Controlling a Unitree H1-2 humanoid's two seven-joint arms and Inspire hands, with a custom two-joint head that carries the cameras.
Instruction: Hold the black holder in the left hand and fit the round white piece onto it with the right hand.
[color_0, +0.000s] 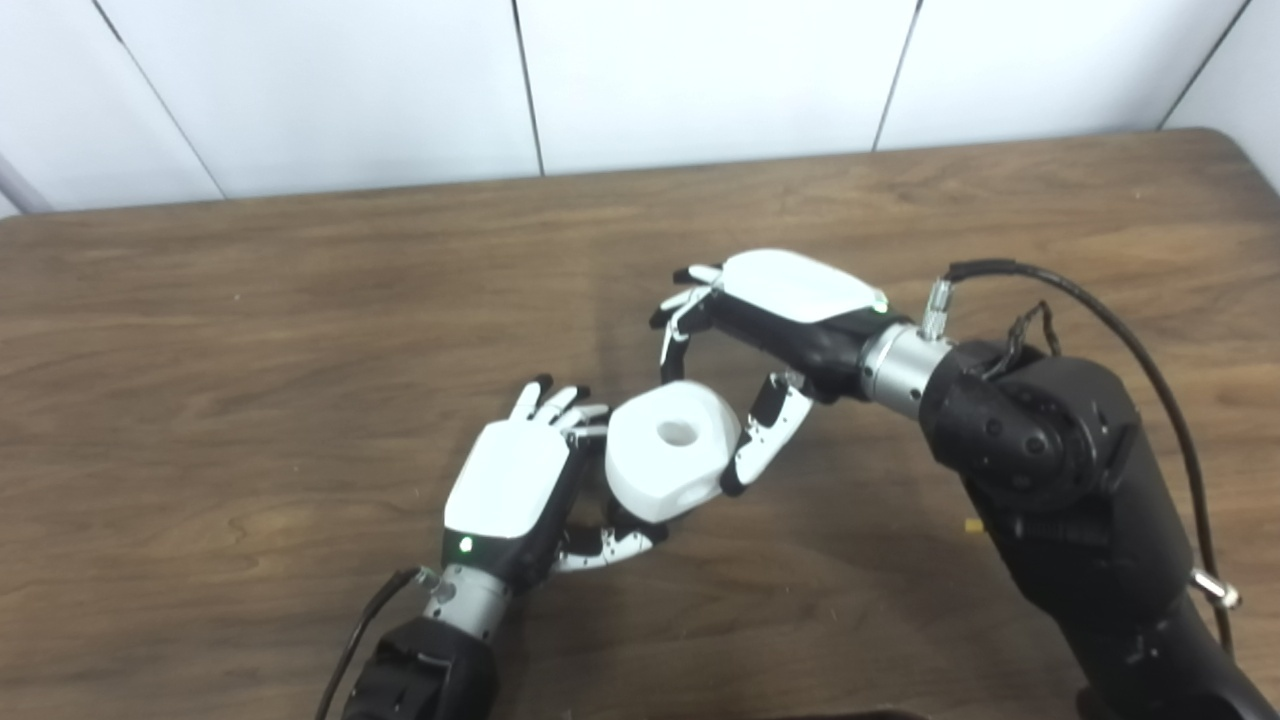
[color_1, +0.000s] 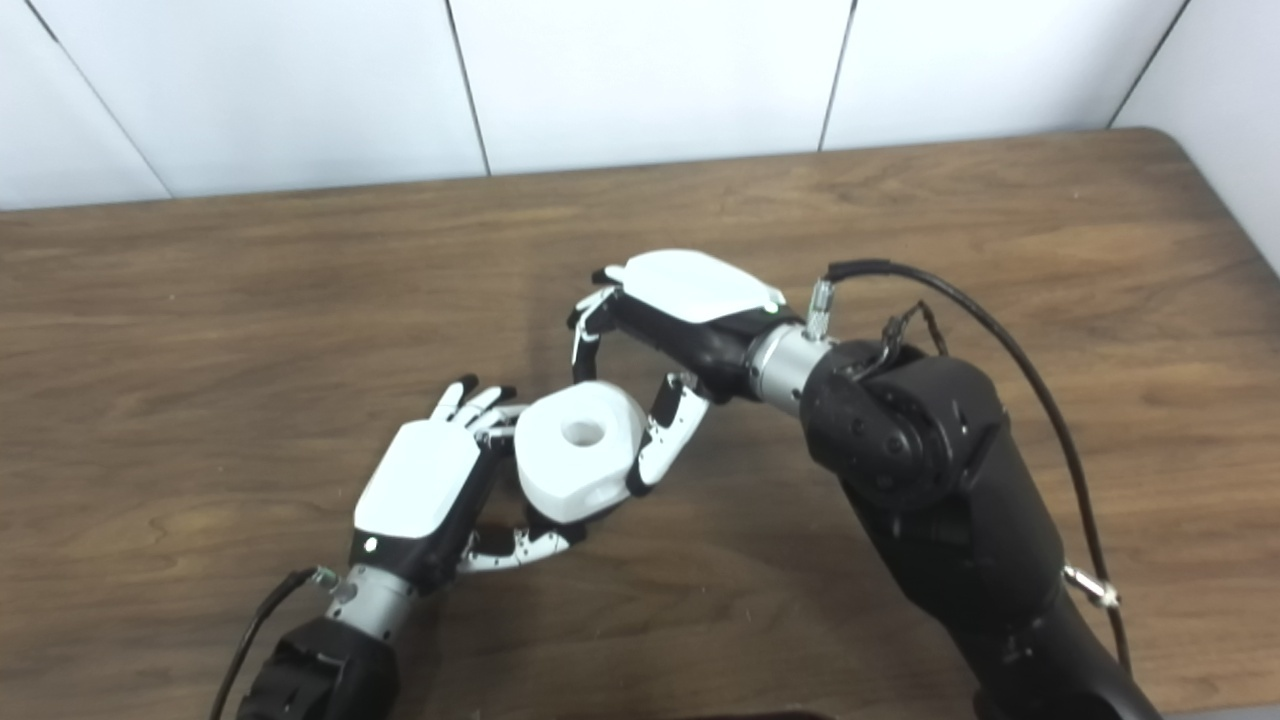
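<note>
The round white piece (color_0: 668, 450), faceted and with a hole in its top, sits between my two hands over the middle of the table. My left hand (color_0: 510, 480) curls around its left and underside, thumb (color_0: 610, 545) below it. Only a dark sliver of the black holder (color_1: 533, 517) shows under the piece; the rest is hidden. My right hand (color_0: 760, 330) reaches in from the right. Its thumb (color_0: 760, 445) presses the piece's right side and its fingers (color_0: 678, 325) arch down to the piece's far edge.
The brown wooden table (color_0: 250, 350) runs to a white panelled wall at the back, and its right rear corner is rounded. A black cable (color_0: 1120, 330) loops over my right forearm. A tiny yellow speck (color_0: 972, 524) lies beside that arm.
</note>
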